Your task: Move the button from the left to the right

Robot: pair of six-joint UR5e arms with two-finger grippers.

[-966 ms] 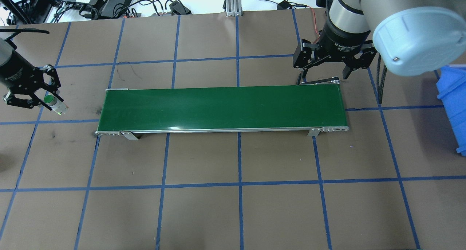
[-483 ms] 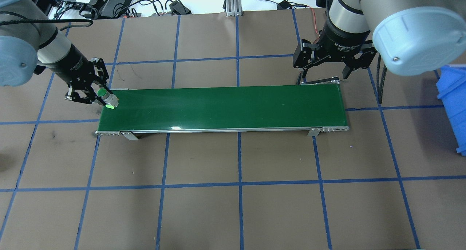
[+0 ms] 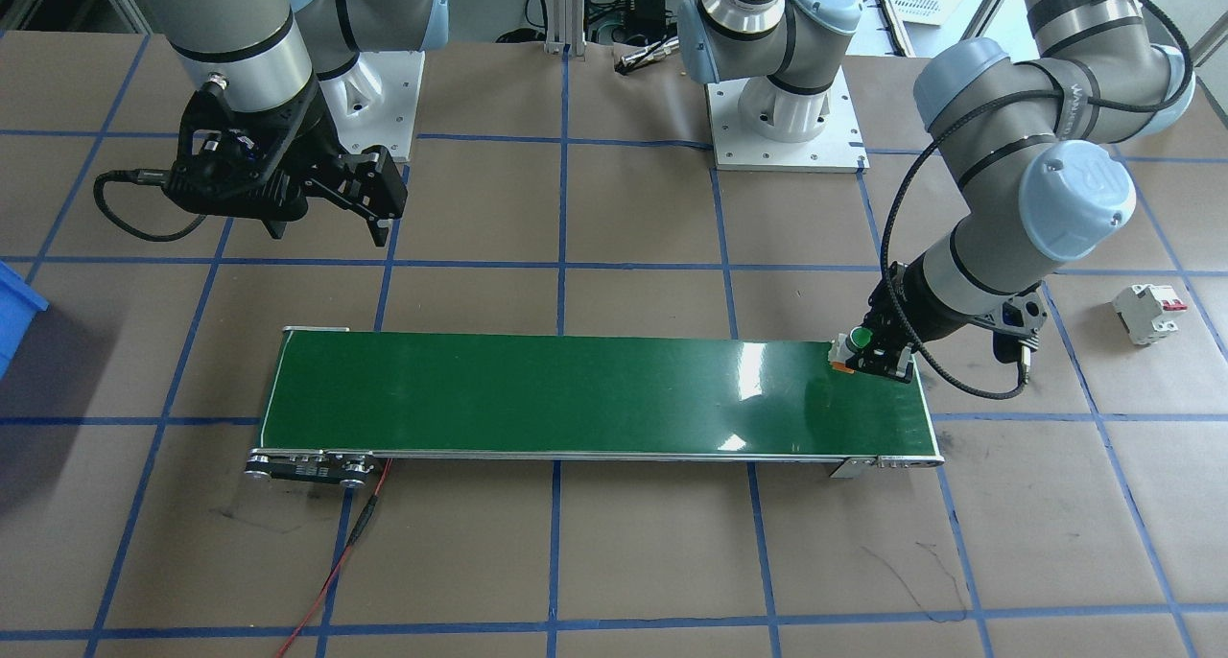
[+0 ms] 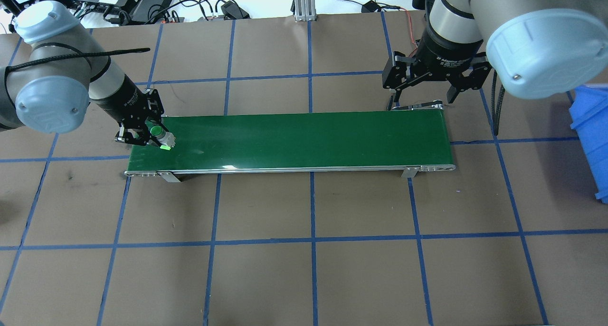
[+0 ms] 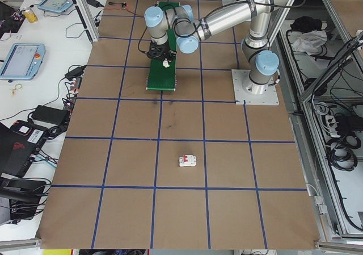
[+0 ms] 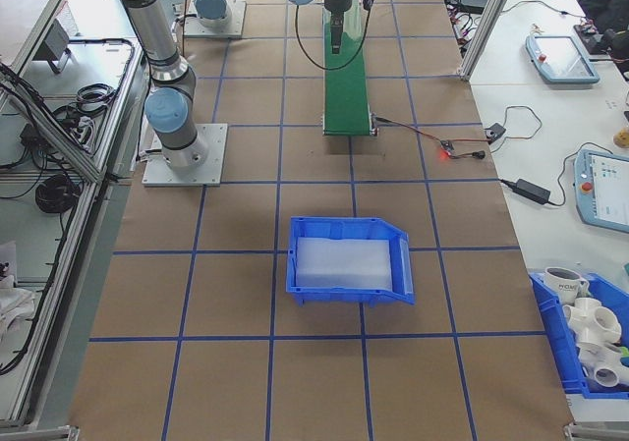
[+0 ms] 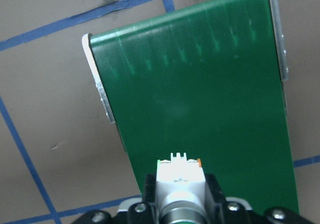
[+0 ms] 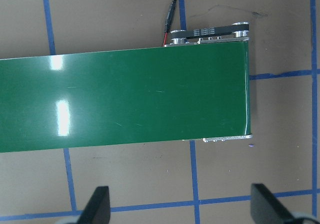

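Observation:
The button (image 4: 160, 137), with its green cap and white body, is held in my left gripper (image 4: 151, 135), which is shut on it over the left end of the green conveyor belt (image 4: 304, 140). The front-facing view shows the button (image 3: 848, 345) at the belt's (image 3: 576, 399) right end in the gripper (image 3: 878, 356). In the left wrist view the button (image 7: 180, 181) sits between the fingers, above the belt (image 7: 200, 94). Whether it touches the belt I cannot tell. My right gripper (image 4: 421, 98) hangs open and empty behind the belt's right end; its fingers (image 8: 97, 204) frame bare table beside the belt (image 8: 125, 99).
A blue bin (image 4: 591, 136) stands at the table's right edge, also seen as the bin (image 6: 349, 259). A white circuit breaker (image 3: 1146, 313) with red toggles lies off the belt's left end. A red wire (image 3: 336, 562) trails from the belt's motor end.
My left arm has swung right with the button, from outside the belt's left end to over the belt's left end. The right arm has not moved.

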